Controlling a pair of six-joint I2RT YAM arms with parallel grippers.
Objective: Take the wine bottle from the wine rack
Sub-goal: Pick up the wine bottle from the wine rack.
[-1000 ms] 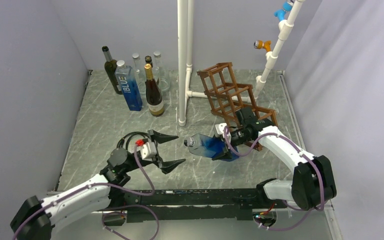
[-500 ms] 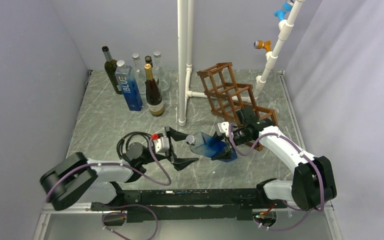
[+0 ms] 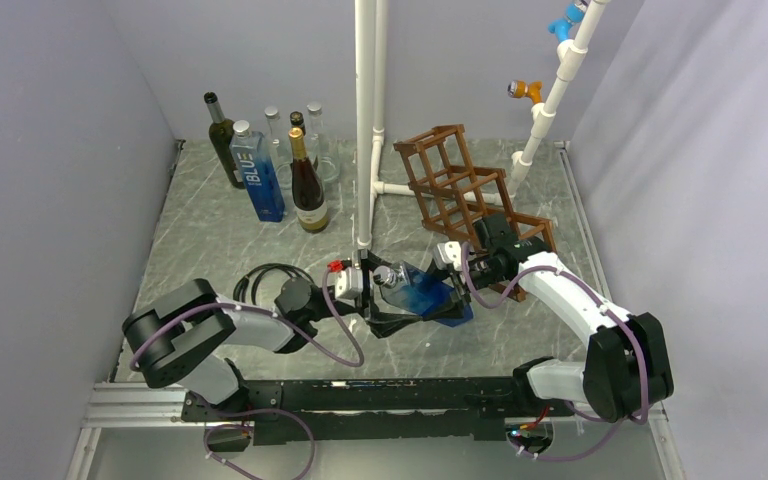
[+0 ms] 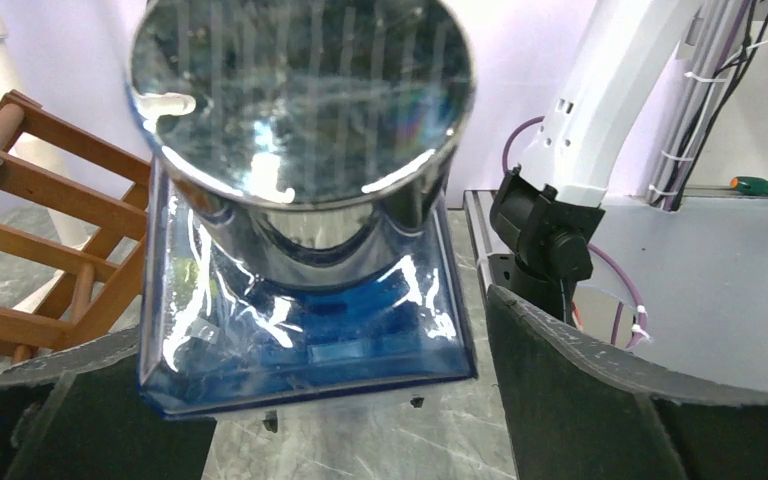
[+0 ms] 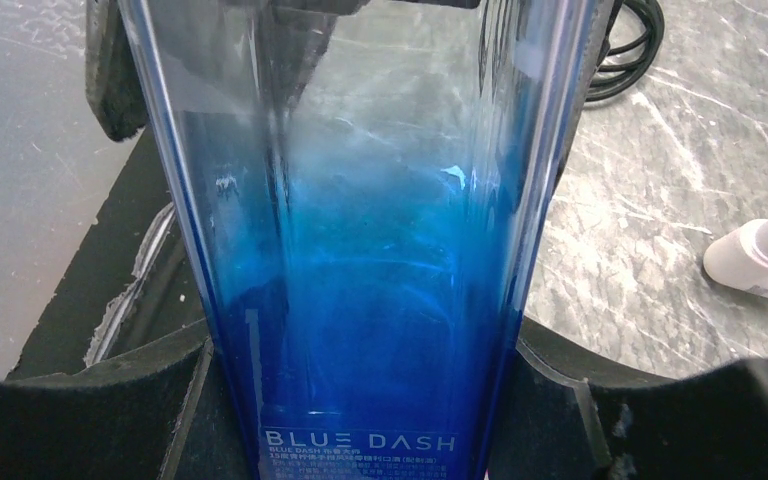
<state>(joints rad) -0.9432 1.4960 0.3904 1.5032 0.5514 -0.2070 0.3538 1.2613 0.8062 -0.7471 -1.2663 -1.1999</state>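
Note:
The wine bottle [image 3: 428, 293] is a square blue glass one with a silver cap, lying level above the table, clear of the brown wine rack [image 3: 457, 190]. My right gripper [image 3: 457, 290] is shut on its lower body, and the label end sits between the black pads [image 5: 80, 400] in the right wrist view, gripper [image 5: 360, 410]. My left gripper [image 3: 378, 297] is open, with a finger on each side of the neck end. In the left wrist view the bottle [image 4: 300, 340] points its cap at the camera, and a gap shows beside the right finger [image 4: 580, 400]. A corner of the rack [image 4: 40, 240] shows there too.
Several upright bottles [image 3: 270, 170] stand at the back left. A white pipe post [image 3: 365, 120] rises just behind the held bottle, its foot [image 5: 760, 255] close by. A slanted white pipe [image 3: 552, 100] stands at the back right. A black cable loop [image 3: 260, 278] lies by the left arm.
My left arm has swung right, and its open fingers now straddle the bottle's cap end. The right gripper and the bottle have barely moved.

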